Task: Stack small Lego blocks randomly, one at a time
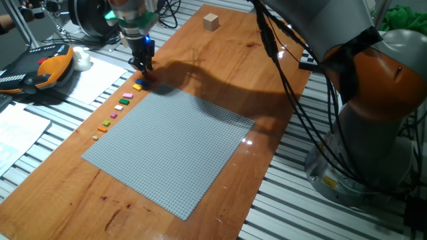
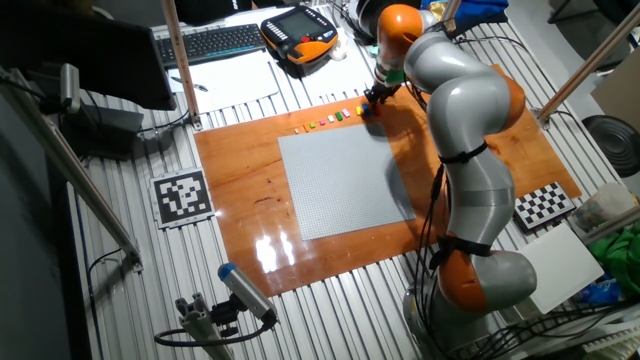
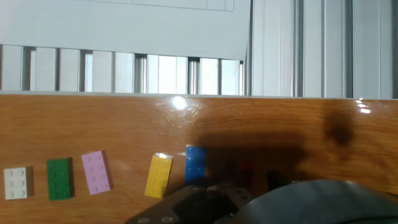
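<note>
Hand view: white brick (image 3: pixel 15 183), green brick (image 3: pixel 60 178), pink brick (image 3: pixel 96 172), yellow brick (image 3: pixel 158 176) and blue brick (image 3: pixel 196 164) in a row on the tabletop (image 3: pixel 124 130). Hand (image 1: pixel 145 69) low over the row's end; finger spacing cannot be told.

Row of small bricks (image 1: pixel 124 98) lines baseplate's (image 1: pixel 170 150) far edge, closely spaced. Gripper (image 1: pixel 146 69) crowds the row's end by the blue brick (image 3: pixel 196 164). Wood cube (image 1: pixel 211 22) stands well apart; board around it open.
</note>
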`<state>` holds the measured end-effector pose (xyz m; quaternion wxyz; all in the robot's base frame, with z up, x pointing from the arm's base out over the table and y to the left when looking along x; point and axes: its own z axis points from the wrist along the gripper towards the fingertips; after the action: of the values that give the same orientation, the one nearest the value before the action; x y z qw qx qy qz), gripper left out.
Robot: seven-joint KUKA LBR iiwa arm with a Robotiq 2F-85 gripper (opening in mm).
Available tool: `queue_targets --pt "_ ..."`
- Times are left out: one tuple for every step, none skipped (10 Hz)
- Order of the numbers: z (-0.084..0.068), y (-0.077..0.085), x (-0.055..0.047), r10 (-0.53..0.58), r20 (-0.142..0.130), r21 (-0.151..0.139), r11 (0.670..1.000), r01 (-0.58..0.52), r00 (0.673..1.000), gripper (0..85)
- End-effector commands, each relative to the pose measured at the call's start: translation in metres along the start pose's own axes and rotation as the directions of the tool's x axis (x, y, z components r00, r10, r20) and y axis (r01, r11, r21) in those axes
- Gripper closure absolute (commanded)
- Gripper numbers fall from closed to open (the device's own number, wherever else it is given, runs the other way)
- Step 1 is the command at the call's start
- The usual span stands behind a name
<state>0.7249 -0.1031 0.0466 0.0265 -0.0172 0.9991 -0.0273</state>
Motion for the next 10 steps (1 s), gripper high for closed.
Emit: queue_targets --pt "0.001 0.001 0.0 0.0 0.003 0.0 1.0 0.0 1.0 51.0" --pt "0.003 0.002 0.001 0.005 0.005 -0.002 1.0 -0.005 1.0 51.0" --pt "0.004 0.002 0.001 0.011 0.011 -0.003 1.0 -0.011 1.0 51.0" --pt "0.006 0.002 0.002 0.018 0.017 -0.008 1.0 -0.018 1.0 51.0" --pt "0.008 0.003 0.003 0.029 0.026 -0.009 1.0 -0.028 0.999 51.0" --pt "0.01 0.004 0.005 0.033 0.036 -0.006 0.999 -0.033 0.999 51.0" --pt "0.012 0.006 0.007 0.041 0.046 -0.005 0.999 -0.04 0.998 51.0" --pt "0.013 0.006 0.007 0.04 0.051 0.002 0.999 -0.04 0.998 51.0" --pt "0.014 0.006 0.007 0.04 0.053 0.004 0.999 -0.04 0.998 51.0" --pt "0.014 0.005 0.008 0.037 0.056 0.004 0.999 -0.037 0.998 51.0"
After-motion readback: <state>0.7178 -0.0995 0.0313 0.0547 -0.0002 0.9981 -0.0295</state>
